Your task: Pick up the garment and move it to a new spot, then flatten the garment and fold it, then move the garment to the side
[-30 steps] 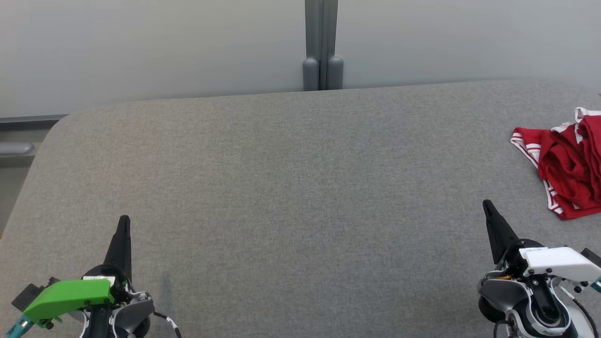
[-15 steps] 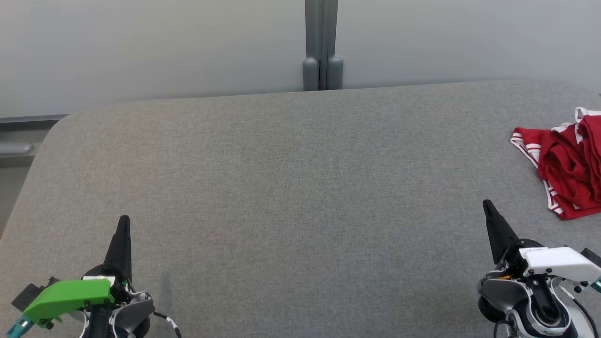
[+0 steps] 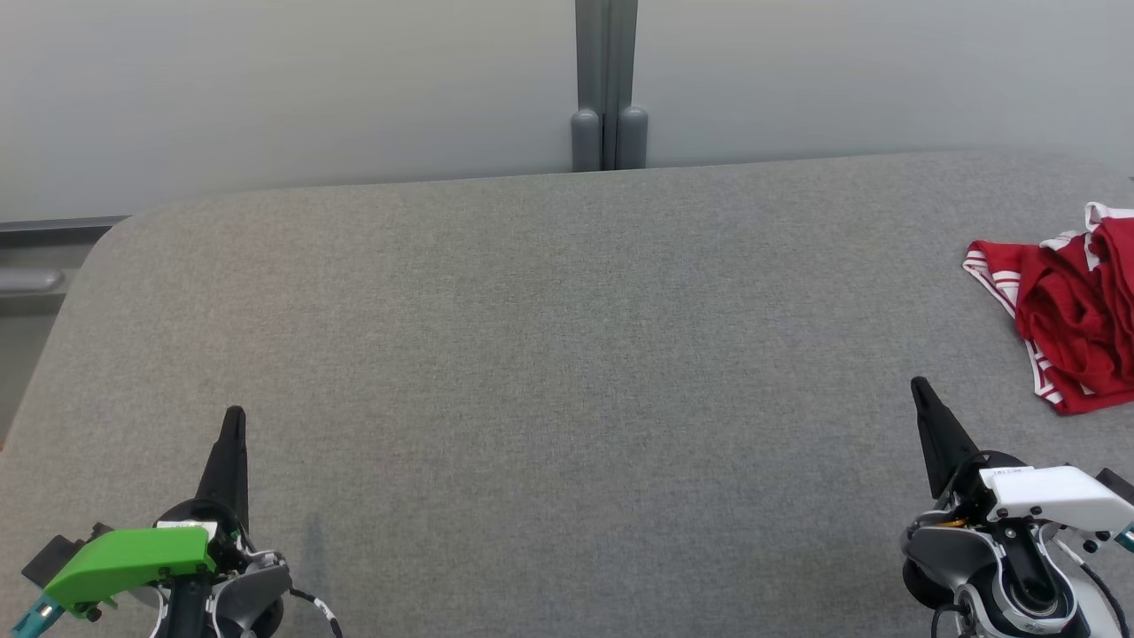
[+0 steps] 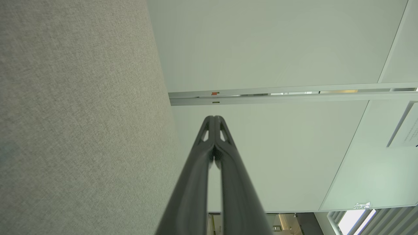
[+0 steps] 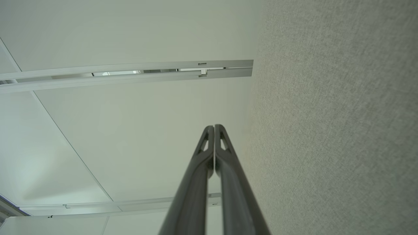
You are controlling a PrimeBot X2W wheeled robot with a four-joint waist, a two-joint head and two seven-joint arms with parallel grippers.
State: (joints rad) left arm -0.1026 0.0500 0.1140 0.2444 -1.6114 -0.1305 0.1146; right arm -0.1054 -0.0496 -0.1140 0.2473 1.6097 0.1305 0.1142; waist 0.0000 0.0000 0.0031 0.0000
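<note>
The garment (image 3: 1076, 315), red cloth with white striped trim, lies crumpled at the right edge of the grey table (image 3: 567, 354), partly cut off by the head view's border. My right gripper (image 3: 921, 386) stands shut at the lower right, a short way in front and left of the garment, not touching it. Its fingertips press together in the right wrist view, right gripper (image 5: 214, 126). My left gripper (image 3: 234, 415) is shut at the lower left, far from the cloth, holding nothing. The left wrist view shows the left gripper (image 4: 214, 117) with tips closed.
A pale wall stands behind the table, with a grey vertical post (image 3: 607, 84) at its middle. The table's rounded far-left corner (image 3: 124, 226) drops off to a grey ledge (image 3: 31, 279). The broad grey surface stretches between my two grippers.
</note>
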